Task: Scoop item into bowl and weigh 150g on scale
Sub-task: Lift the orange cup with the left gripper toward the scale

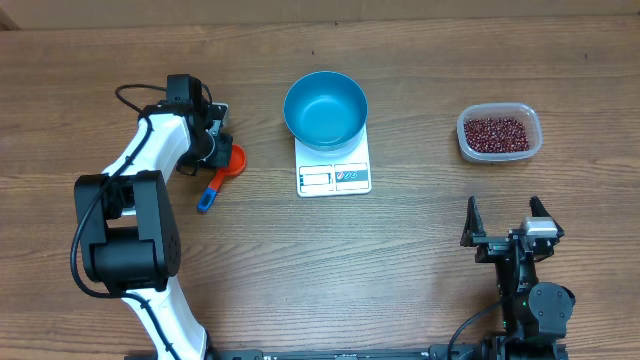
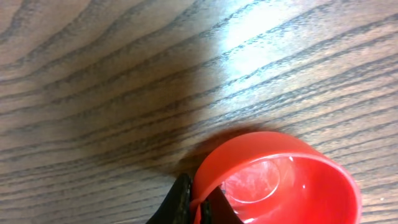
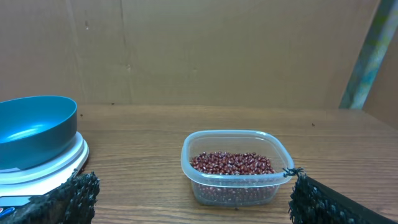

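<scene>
A red scoop [image 1: 232, 160] with a blue handle [image 1: 210, 192] lies on the table, left of the scale [image 1: 334, 178]. My left gripper [image 1: 216, 146] is shut on the scoop's rim; in the left wrist view the thin red wall [image 2: 280, 180] sits pinched between the black fingertips [image 2: 184, 198]. The blue bowl [image 1: 325, 108] stands on the white scale and looks empty. Dark red-brown beans [image 1: 495, 132] fill a clear plastic tub [image 1: 530, 150] at the right. My right gripper [image 1: 505, 215] stands open near the front edge, facing the tub [image 3: 233, 140] and the beans [image 3: 231, 163].
The left arm's white links and black base [image 1: 125, 230] stretch along the table's left side. A cardboard wall [image 3: 199, 50] closes off the back. The bowl [image 3: 34, 127] and scale [image 3: 59, 163] show at the left of the right wrist view.
</scene>
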